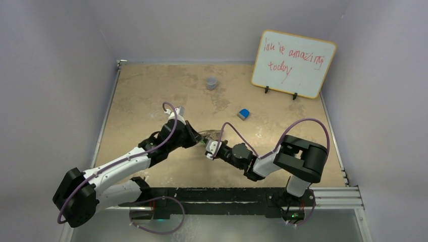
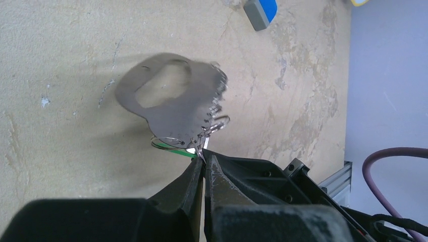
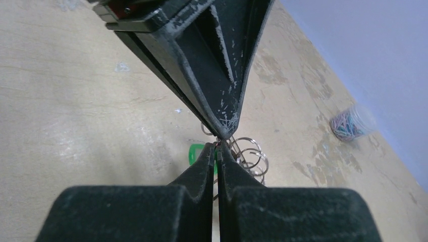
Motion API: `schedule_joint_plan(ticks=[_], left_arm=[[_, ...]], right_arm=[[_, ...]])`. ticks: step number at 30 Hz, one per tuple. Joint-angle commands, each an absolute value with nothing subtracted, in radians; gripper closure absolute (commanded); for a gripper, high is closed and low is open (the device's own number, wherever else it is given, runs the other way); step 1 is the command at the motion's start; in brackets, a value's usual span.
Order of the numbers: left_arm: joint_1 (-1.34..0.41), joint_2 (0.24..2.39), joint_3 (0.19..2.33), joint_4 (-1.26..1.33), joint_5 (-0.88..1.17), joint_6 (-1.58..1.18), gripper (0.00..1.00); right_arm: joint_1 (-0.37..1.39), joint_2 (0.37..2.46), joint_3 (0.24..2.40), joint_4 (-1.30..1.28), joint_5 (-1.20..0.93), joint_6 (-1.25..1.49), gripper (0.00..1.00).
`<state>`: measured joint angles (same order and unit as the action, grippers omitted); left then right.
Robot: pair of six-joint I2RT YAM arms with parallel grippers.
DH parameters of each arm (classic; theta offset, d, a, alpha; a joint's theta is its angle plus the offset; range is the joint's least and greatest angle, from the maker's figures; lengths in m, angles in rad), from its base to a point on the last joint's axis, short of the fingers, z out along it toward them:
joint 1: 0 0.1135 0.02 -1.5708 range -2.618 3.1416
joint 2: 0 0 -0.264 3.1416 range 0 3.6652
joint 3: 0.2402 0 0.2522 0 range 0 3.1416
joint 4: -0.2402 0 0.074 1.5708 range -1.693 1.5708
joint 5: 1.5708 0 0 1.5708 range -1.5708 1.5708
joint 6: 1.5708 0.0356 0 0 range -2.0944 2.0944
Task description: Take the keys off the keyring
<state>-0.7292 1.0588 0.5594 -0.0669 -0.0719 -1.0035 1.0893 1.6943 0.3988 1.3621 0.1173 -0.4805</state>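
The keyring (image 2: pixel 171 101) is a flat silver-grey metal loop held just above the table, with small wire rings (image 2: pixel 169 142) hanging at its lower edge. My left gripper (image 2: pixel 203 157) is shut on one of those rings at the keyring's edge. A green sliver of the keys (image 2: pixel 177 150) shows beside it. In the right wrist view my right gripper (image 3: pixel 218 147) is shut tip to tip against the left gripper's fingers (image 3: pixel 222 101), with a thin wire ring pinched between its tips. A green key head (image 3: pixel 194 154) and wire rings (image 3: pixel 248 154) lie just beyond. From above both grippers (image 1: pixel 202 141) meet at the keyring (image 1: pixel 211 133).
A small blue block (image 1: pixel 244 114) lies right of and beyond the grippers and also shows in the left wrist view (image 2: pixel 260 11). A small grey cup (image 1: pixel 211 82) stands at the back and also shows in the right wrist view (image 3: pixel 348 122). A whiteboard (image 1: pixel 294 63) leans at the back right.
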Motion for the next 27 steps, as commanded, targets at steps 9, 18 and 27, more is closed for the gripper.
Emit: schedule_joint_plan(ticks=[9, 18, 27], left_arm=[[-0.704, 0.965, 0.577, -0.128, -0.044, -0.988, 1.0], [-0.678, 0.924, 0.556, -0.126, -0.063, -0.877, 1.0], [-0.678, 0.953, 0.485, 0.159, -0.005, -0.502, 0.81]], right_arm=[[1.048, 1.722, 0.41, 1.286, 0.341, -0.407, 1.0], [1.046, 1.695, 0.401, 1.279, 0.278, -0.425, 1.0], [1.018, 1.64, 0.379, 1.267, 0.151, -0.378, 1.0]])
